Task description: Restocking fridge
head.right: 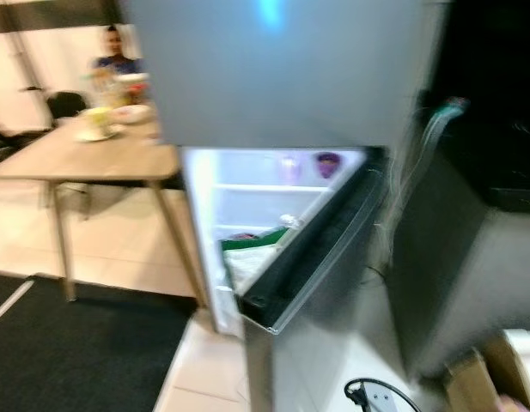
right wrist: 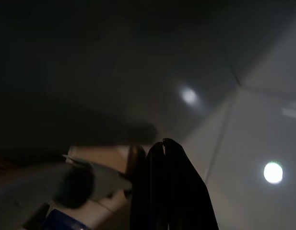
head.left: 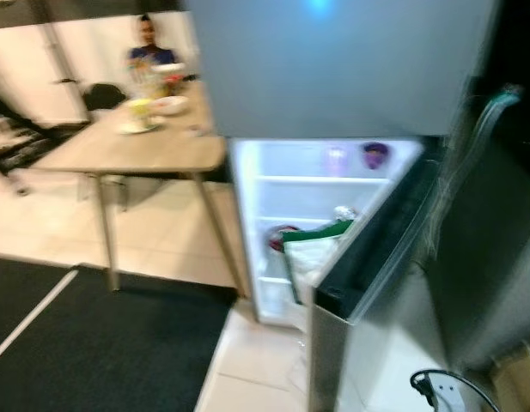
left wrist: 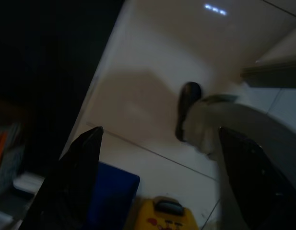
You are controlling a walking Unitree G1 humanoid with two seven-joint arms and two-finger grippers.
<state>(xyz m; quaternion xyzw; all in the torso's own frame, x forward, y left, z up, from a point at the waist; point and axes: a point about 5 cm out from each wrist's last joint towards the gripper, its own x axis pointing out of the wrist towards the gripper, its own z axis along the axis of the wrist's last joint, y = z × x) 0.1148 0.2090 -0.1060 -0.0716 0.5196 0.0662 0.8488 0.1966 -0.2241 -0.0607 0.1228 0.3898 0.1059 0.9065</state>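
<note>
i stand before the fridge [head.left: 333, 69], its lower door [head.left: 368, 257] swung open onto lit shelves [head.left: 320, 180] holding a few small items and a green-and-white bag [head.left: 312, 245]. my left gripper [left wrist: 157, 177] hangs spread wide and empty over the pale floor [left wrist: 152, 62], near a yellow bottle [left wrist: 164, 215] and something blue. my right gripper [right wrist: 169, 191] hangs with its fingers pressed together, holding nothing i can see. as i judge it, walking in could clip the open door's corner, or snag the cable [head.left: 445, 386] on the floor. the head views are blurred, so shelf contents stay unclear; a person [head.left: 149, 47] sits at the table [head.left: 136, 146] behind.
</note>
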